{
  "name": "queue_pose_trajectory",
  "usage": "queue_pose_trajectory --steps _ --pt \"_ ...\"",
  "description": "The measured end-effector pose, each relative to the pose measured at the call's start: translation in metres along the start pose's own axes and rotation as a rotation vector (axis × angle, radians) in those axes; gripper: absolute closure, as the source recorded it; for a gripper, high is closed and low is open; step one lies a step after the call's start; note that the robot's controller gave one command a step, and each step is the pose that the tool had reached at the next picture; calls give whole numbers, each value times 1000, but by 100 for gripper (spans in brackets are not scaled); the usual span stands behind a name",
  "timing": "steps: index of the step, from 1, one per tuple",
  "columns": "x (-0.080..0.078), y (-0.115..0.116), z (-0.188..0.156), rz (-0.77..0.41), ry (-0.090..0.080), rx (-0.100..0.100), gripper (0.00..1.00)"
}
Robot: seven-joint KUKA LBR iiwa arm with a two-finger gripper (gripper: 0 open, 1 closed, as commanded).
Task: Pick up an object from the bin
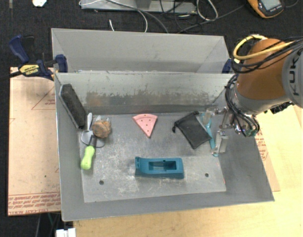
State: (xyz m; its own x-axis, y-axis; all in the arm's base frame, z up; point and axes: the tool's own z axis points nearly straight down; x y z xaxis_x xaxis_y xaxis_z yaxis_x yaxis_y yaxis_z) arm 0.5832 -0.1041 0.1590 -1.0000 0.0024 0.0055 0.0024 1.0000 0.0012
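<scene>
My gripper (214, 146) hangs at the right side of the bin, fingers pointing down and standing apart, with a light-blue thing showing between them. Just to its left lies a black flat pad (193, 130), its right edge close to the nearer finger (209, 127); I cannot tell whether they touch. A pink triangular piece (146, 123) lies further left, near the back wall. A teal-blue rectangular block (159, 167) lies in front, toward the bin's middle.
At the left side lie a brown lump (102, 128), a green-handled tool (87, 156) and a long black bar (73, 105) leaning along the left wall. The arm's orange cover sits above the bin's right rim. Bare floor lies along the front.
</scene>
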Motion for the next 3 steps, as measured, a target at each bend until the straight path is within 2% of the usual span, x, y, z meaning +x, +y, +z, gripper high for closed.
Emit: queue_pose_trajectory --steps 1,2,3 --pt "-2 0 -4 -2 -7 1 0" --pt "20 58 57 17 -10 0 0" --pt "48 75 82 -18 -18 4 0"
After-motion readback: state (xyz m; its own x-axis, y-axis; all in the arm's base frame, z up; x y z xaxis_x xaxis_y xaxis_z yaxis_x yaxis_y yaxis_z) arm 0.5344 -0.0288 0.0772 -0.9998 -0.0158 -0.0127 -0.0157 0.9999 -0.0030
